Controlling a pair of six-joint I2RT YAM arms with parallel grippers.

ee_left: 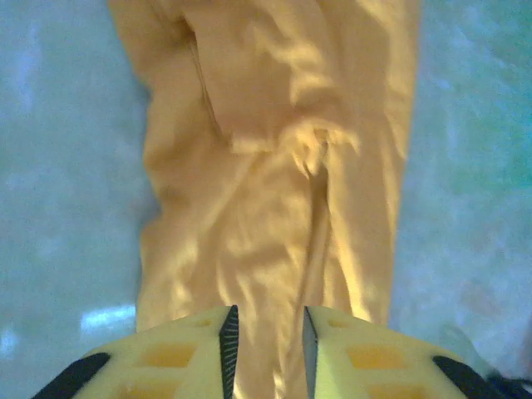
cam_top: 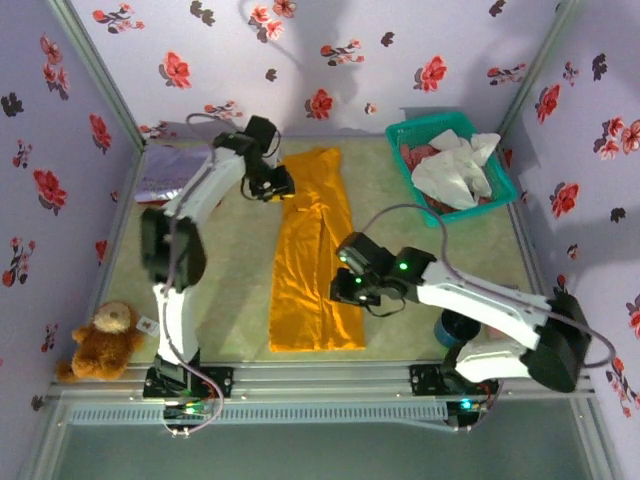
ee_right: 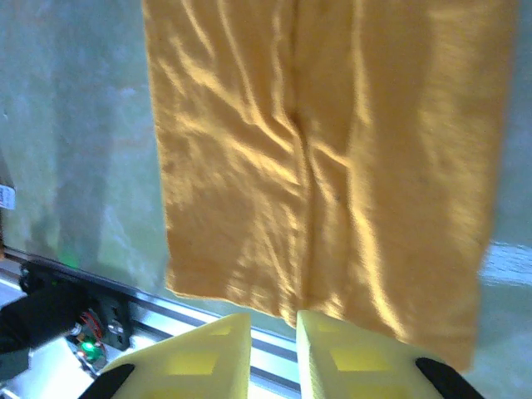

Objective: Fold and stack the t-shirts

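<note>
— How is the orange t-shirt (cam_top: 312,255) laid?
— It is spread as a long, creased strip of soft cloth down the middle of the table (cam_top: 230,290) (folded lengthwise), with bare surface left on both sides.
— And the claws?
— The left gripper (ee_left: 266,332) is held over its far left edge and the right gripper (ee_right: 274,332) at its near right edge. Both are narrowly parted, with nothing gripped.
— Containers?
— White and reddish t-shirts (cam_top: 452,172) are heaped in the teal basket (cam_top: 430,121), far right.

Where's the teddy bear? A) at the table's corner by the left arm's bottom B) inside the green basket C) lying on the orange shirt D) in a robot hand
A: the teddy bear sits at the near left corner of the table, beside the left arm's base, apart from the orange shirt and the green basket.
</note>
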